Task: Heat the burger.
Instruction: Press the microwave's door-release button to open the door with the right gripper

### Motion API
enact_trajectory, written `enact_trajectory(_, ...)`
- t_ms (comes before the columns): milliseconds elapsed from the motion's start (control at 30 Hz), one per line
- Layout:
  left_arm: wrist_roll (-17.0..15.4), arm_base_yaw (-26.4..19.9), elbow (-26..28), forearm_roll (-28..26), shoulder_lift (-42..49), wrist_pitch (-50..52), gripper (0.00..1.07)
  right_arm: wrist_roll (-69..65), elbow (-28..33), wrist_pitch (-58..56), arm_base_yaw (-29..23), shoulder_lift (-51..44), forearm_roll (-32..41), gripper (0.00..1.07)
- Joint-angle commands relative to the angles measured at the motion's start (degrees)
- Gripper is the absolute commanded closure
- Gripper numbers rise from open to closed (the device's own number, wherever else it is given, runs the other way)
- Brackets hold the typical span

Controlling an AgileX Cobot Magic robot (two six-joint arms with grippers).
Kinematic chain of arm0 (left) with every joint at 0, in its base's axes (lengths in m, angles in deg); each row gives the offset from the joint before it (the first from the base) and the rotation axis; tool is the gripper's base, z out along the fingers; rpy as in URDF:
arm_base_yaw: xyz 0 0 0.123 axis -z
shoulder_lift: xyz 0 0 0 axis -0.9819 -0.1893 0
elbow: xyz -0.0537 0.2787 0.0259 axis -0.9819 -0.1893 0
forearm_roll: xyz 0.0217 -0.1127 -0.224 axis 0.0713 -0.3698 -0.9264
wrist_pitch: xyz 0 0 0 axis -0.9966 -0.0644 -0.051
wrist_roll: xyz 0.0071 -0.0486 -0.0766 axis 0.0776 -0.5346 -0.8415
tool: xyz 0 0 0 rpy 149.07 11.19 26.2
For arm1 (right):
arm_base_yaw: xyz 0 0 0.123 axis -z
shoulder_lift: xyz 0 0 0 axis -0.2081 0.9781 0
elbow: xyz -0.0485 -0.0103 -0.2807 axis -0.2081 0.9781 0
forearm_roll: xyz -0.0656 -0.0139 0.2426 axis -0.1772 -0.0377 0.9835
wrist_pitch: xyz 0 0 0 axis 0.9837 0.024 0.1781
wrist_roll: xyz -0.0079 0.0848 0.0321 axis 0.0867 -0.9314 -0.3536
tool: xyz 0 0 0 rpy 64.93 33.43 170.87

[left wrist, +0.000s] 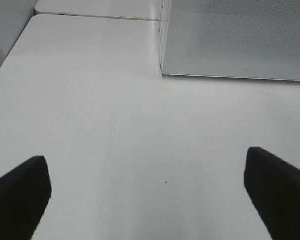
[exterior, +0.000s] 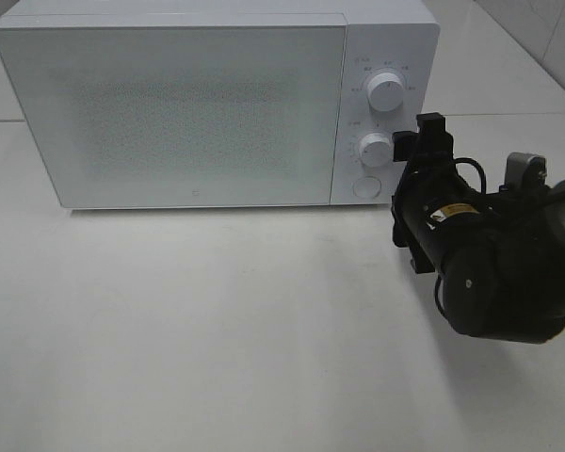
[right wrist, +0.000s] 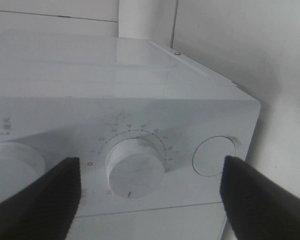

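From above, the microwave [exterior: 169, 104], door shut, has the right gripper [exterior: 407, 147] just beside its lower dial [exterior: 375, 149]; the left gripper [left wrist: 147, 200] gapes wide over the table [left wrist: 115, 115] before the microwave's corner; the right fingers [right wrist: 35, 200] stand apart astride that dial; where the burger is, I cannot tell.

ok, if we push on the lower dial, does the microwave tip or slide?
Probably neither. The microwave is wide, low and sits flat on the table, so tipping looks unlikely. The tabletop looks smooth, so a hard shove might slide it back. The lower dial is round and smooth-looking, so a grip could slip on it.
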Motion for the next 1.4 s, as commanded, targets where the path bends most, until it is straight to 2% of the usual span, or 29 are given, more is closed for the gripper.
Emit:
enact_trajectory(33,-0.40,-0.06,-0.23,-0.34,1.43,0.80,0.09,6.76,4.30,1.09,0.23,-4.70,-3.04,0.32)
enact_trajectory(167,-0.40,-0.06,-0.23,-0.34,1.43,0.80,0.09,12.83,6.65,-3.32,0.57,-8.42,-5.61,0.32)
enact_trajectory(233,-0.40,-0.06,-0.23,-0.34,1.43,0.80,0.09,23.43,7.73,-12.95,3.21,-14.04,-12.43,0.32)
enact_trajectory(367,-0.40,-0.06,-0.23,-0.34,1.43,0.80,0.09,28.30,7.51,-19.94,4.93,-16.50,-16.62,0.32)
enact_trajectory(400,-0.40,-0.06,-0.23,-0.34,1.43,0.80,0.09,32.66,7.51,-25.67,6.70,-18.74,-21.26,0.32)
enact_trajectory(467,-0.40,-0.06,-0.23,-0.34,1.43,0.80,0.09,34.66,7.51,-29.05,7.68,-19.88,-23.32,0.32)
enact_trajectory(533,-0.40,-0.06,-0.23,-0.34,1.43,0.80,0.09,41.54,7.10,-42.80,10.66,-23.38,-29.97,0.32)
enact_trajectory(600,-0.40,-0.06,-0.23,-0.34,1.43,0.80,0.09,43.37,6.42,-47.33,11.23,-24.01,-32.03,0.32)
enact_trajectory(633,-0.40,-0.06,-0.23,-0.34,1.43,0.80,0.09,47.21,4.30,-55.98,11.86,-25.04,-35.75,0.32)
enact_trajectory(733,-0.40,-0.06,-0.23,-0.34,1.43,0.80,0.09,49.05,2.92,-61.02,12.03,-25.38,-37.36,0.32)
enact_trajectory(800,-0.40,-0.06,-0.23,-0.34,1.43,0.80,0.09,55.69,-2.98,-79.07,12.03,-25.78,-41.71,0.32)
enact_trajectory(833,-0.40,-0.06,-0.23,-0.34,1.43,0.80,0.09,55.69,-2.98,-79.07,12.03,-25.78,-41.71,0.32)
enact_trajectory(900,-0.40,-0.06,-0.23,-0.34,1.43,0.80,0.09,61.25,-7.16,-91.85,12.03,-25.78,-42.46,0.32)
enact_trajectory(933,-0.40,-0.06,-0.23,-0.34,1.43,0.80,0.09,61.25,-7.16,-91.85,12.03,-25.78,-42.46,0.32)
enact_trajectory(1000,-0.40,-0.06,-0.23,-0.34,1.43,0.80,0.09,64.57,-10.26,-100.73,12.03,-25.78,-41.65,0.32)
enact_trajectory(1233,-0.40,-0.06,-0.23,-0.34,1.43,0.80,0.09,64.63,-11.80,-110.12,12.03,-28.30,-39.76,0.32)
enact_trajectory(1400,-0.40,-0.06,-0.23,-0.34,1.43,0.80,0.09,65.55,-11.69,-118.49,12.03,-36.27,-40.05,0.32)
